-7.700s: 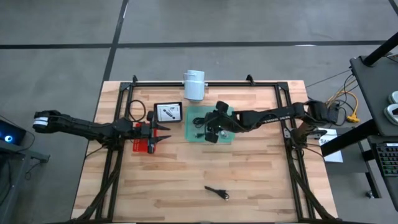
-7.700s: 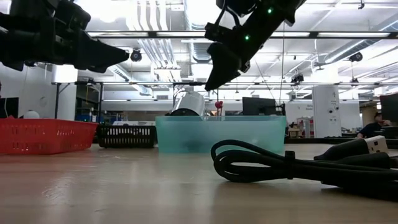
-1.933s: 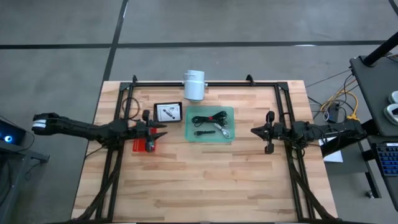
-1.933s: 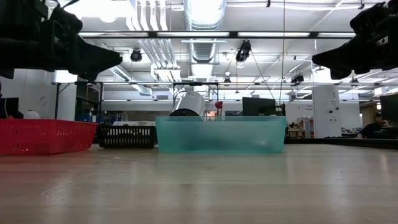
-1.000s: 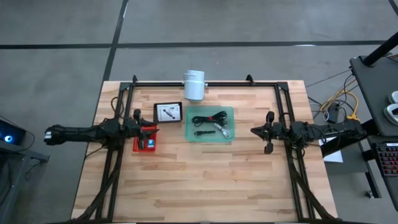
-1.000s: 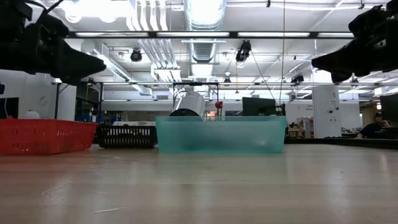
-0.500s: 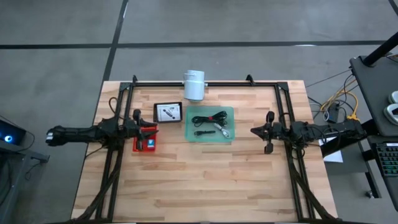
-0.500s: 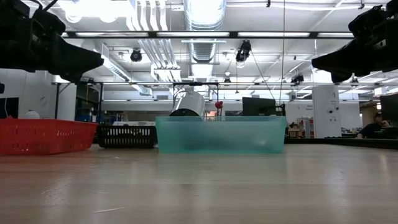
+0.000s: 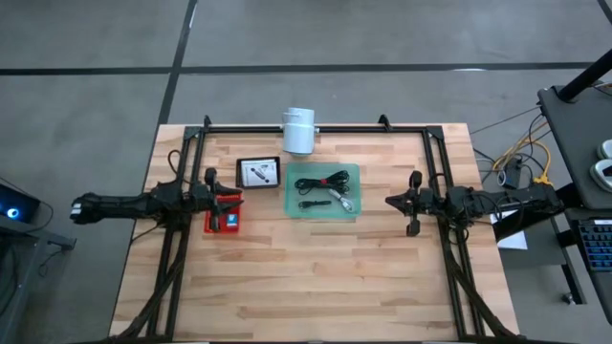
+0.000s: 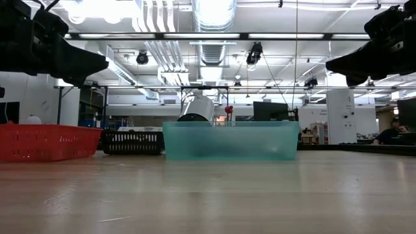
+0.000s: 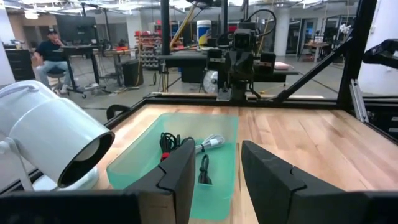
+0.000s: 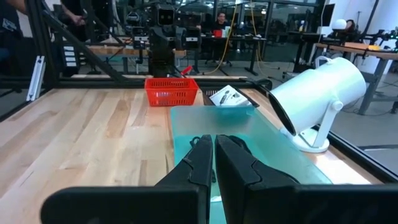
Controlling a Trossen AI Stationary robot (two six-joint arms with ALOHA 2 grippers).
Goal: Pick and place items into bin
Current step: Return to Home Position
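Note:
The translucent green bin stands mid-table, with black cables and a silver-ended plug lying in it; these also show in the left wrist view as the cables in the bin. A white printed card lies in a black tray. No grey ball or dark knob shows. My left gripper hovers open above the red basket, left of the bin. My right gripper hangs shut in the air, right of the bin. In the wrist views they appear as the left gripper and the right gripper.
A white cylinder-shaped device stands at the far edge behind the bin. The black frame rails run along both sides and the far edge. Bare wooden tabletop stretches across the near half. People sit at desks in the room beyond.
My left gripper has drawn back a little above the red basket. My right gripper has moved from above the bin to the right of it.

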